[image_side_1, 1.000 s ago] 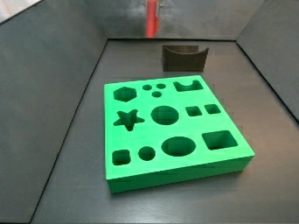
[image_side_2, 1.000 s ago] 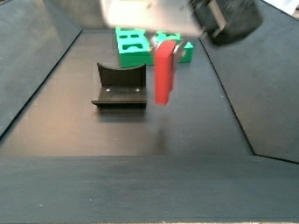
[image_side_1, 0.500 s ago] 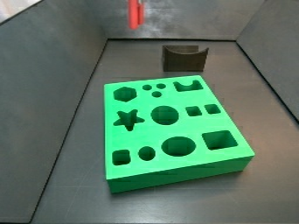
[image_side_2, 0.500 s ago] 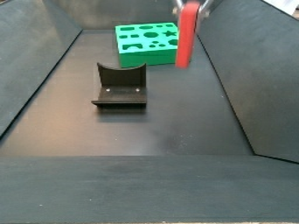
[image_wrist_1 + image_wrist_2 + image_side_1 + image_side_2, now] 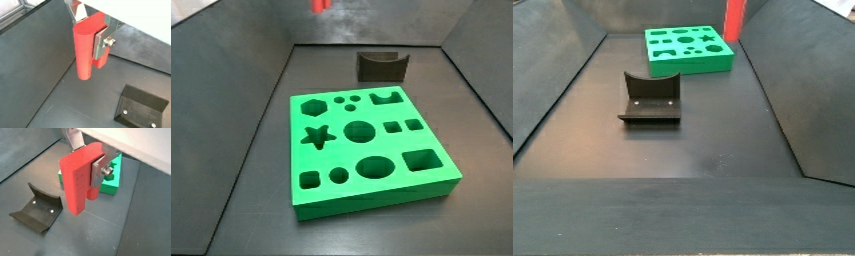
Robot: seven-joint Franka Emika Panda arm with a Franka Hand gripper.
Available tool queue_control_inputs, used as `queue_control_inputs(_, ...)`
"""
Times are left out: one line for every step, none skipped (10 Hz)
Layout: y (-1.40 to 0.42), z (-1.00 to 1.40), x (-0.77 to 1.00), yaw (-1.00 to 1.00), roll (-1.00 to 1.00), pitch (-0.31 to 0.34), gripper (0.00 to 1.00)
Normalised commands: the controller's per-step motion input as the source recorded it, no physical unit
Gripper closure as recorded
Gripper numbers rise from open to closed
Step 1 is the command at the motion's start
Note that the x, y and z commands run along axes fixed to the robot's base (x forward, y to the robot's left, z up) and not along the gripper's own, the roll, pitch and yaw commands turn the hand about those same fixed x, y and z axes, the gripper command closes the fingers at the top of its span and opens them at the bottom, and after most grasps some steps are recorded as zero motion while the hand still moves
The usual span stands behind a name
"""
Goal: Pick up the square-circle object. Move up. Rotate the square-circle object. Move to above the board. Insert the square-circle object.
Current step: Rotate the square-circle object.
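Looking at both wrist views, you can see the gripper (image 5: pixel 100 37) squeezing the long bright red square-circle peg (image 5: pixel 85 50) between its two flat silver fingers (image 5: pixel 102 42). The jaws are pulled in close and hold the peg by its sides. The peg hangs straight down from the gripper, with its free end pointing at the dark floor and not touching it.

You can find the big bright green board with many shaped holes (image 5: pixel 368 150) lying flat on the floor. In a side view, only the low end of the red peg (image 5: pixel 321 5) peeks in, high up and well past the far end of the board. In a side view, the peg (image 5: pixel 735 20) shows up high, just beside the green board (image 5: pixel 687 48). The gripper itself is out of sight in both side views.

You can also see the dark grey U-shaped holder (image 5: pixel 649 98) sitting on the floor, apart from the board. In a wrist view, the holder (image 5: pixel 37 209) sits down below the peg, off to one side, and a bit of the green board (image 5: pixel 110 178) shows behind the peg (image 5: pixel 79 180). The holder has nothing in it.
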Motion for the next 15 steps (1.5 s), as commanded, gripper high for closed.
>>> queue_control_inputs(0.01,-0.05,0.02,0.39,0.1,-0.007,1.0)
queue_control_inputs(0.01,-0.04,0.02,0.28,0.09,-0.016,1.0)
queue_control_inputs(-0.03,0.0,0.02,0.77,0.07,-0.021,1.0)
queue_control_inputs(-0.03,0.01,0.02,0.66,0.06,-0.017,1.0)
queue_control_inputs(-0.03,0.01,0.01,0.47,0.06,-0.013,1.0)
queue_control_inputs(-0.01,0.01,0.01,0.27,0.06,-0.011,1.0)
queue_control_inputs(0.0,0.0,0.0,0.45,0.06,-0.011,1.0)
queue_control_inputs(0.0,0.0,0.0,0.41,0.06,-0.01,1.0)
queue_control_inputs(0.0,0.0,0.0,0.24,0.06,-0.01,1.0)
queue_control_inputs(0.0,-1.0,0.0,0.17,-0.14,-0.01,1.0)
queue_control_inputs(0.0,-1.0,0.01,0.08,-0.14,-0.027,1.0)
queue_control_inputs(0.0,-1.0,0.01,0.06,-0.14,-0.027,1.0)
queue_control_inputs(0.0,-1.0,0.02,0.03,-0.12,-0.03,1.0)
queue_control_inputs(0.0,-1.0,0.02,0.01,-0.12,-0.04,1.0)
queue_control_inputs(0.0,-1.0,0.02,0.0,-0.12,-0.051,1.0)
